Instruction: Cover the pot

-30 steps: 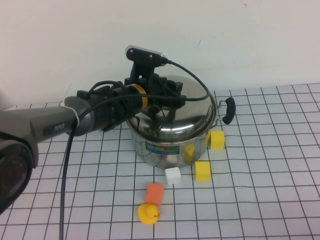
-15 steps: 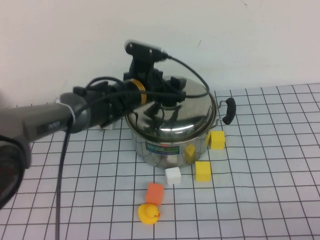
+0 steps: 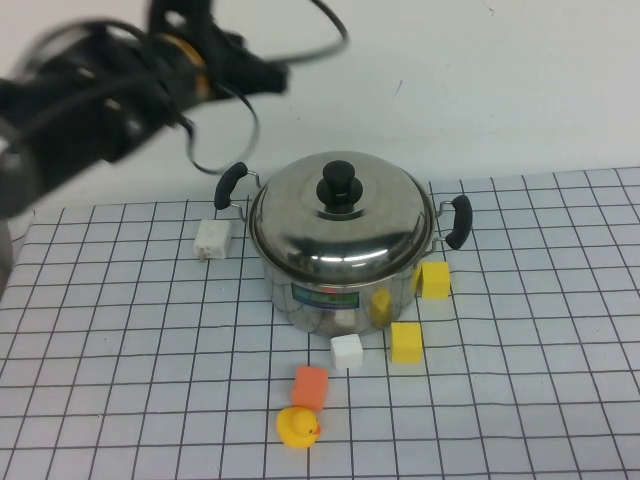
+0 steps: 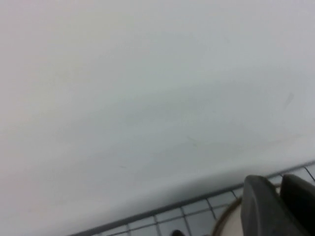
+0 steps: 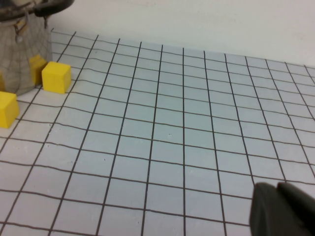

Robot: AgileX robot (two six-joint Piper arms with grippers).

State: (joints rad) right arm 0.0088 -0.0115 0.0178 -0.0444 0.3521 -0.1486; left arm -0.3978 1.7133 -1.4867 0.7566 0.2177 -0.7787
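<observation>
The steel pot (image 3: 340, 297) with black side handles stands mid-table on the grid mat. The domed lid (image 3: 300, 225) sits on it, with its black knob (image 3: 340, 184) upright on top. My left gripper (image 3: 262, 72) is raised high at the back left, well clear of the lid and blurred. In the left wrist view its fingertips (image 4: 278, 184) are together and hold nothing. My right gripper (image 5: 276, 191) shows only in the right wrist view, shut and empty, low over the mat to the right of the pot (image 5: 22, 54).
A white plug (image 3: 211, 240) lies left of the pot. Two yellow cubes (image 3: 434, 280) (image 3: 406, 342), a white cube (image 3: 345, 351), an orange cube (image 3: 310, 386) and a yellow duck (image 3: 298, 427) lie in front. The white wall is close behind.
My left gripper was on the lid's knob over the pot. It has let go and swung up and back to the left. The lid now rests level on the pot.
</observation>
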